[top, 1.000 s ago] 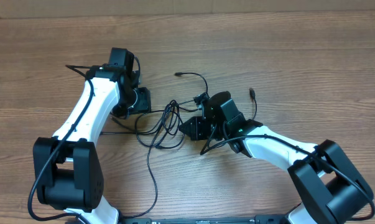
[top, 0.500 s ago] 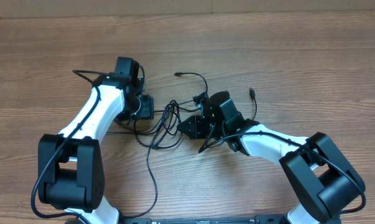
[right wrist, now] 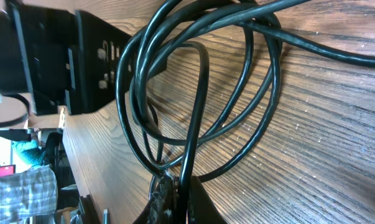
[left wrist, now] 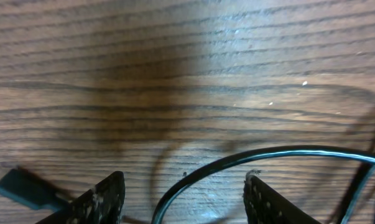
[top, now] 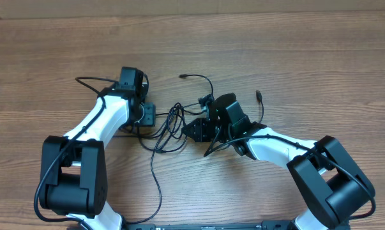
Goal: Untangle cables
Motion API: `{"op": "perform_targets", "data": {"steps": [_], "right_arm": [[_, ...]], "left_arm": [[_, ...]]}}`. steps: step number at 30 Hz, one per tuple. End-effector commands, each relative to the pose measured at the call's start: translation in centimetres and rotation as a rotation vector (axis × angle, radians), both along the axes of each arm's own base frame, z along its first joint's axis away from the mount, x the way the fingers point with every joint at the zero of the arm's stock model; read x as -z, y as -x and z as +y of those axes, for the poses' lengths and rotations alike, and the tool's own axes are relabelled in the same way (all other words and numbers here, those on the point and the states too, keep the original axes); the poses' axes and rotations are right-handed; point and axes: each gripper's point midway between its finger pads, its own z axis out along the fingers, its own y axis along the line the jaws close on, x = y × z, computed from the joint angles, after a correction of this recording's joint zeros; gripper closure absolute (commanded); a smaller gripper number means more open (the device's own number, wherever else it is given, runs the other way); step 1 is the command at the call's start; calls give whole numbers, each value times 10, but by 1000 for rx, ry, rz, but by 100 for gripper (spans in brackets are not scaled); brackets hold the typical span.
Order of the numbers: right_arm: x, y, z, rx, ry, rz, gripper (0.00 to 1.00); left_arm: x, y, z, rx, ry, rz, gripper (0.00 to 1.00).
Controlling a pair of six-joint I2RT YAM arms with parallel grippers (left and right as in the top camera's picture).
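The cables [top: 169, 128] lie as a tangle of thin black loops at the table's middle, between both arms. One strand trails toward the front edge [top: 158, 185]. My left gripper [top: 145, 115] is low at the tangle's left side and open. In the left wrist view a cable [left wrist: 249, 158] arcs across the wood between its fingers [left wrist: 104, 200], touching neither. My right gripper [top: 193, 131] sits at the tangle's right side. The right wrist view shows it [right wrist: 178, 196] shut on a cable strand, with the loops [right wrist: 203, 81] fanning out ahead.
One plug end [top: 183, 76] lies behind the tangle and another [top: 258, 96] to the right. A flat plug [left wrist: 22, 188] rests just left of my left fingers. The left arm's black gripper body [right wrist: 81, 56] shows beyond the loops. Bare wooden tabletop [top: 307, 57] surrounds everything.
My left gripper has moved down, closer to the table, staying open. The right arm and the strand in its grip have hardly moved.
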Motion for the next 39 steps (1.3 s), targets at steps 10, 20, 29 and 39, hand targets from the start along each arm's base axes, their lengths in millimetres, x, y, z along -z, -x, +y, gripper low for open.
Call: {"op": "perform_targets", "data": {"steps": [10,20,29,39], "right_arm": [[1,0,0,-4,-6,5,91],[4,-7,-10,31,8,23,23],[14,-24,-44,150,31,119,11],[17,-26,-52,170,41,138,4]], "left_arm": [[22,6,9,-27,-52,-19,74],[-45,-15,42,-207,-221,-61,76],[-92,-30,43,-258,-223,-89,70],[-63,-23,11,-75,-99,3,30]]}}
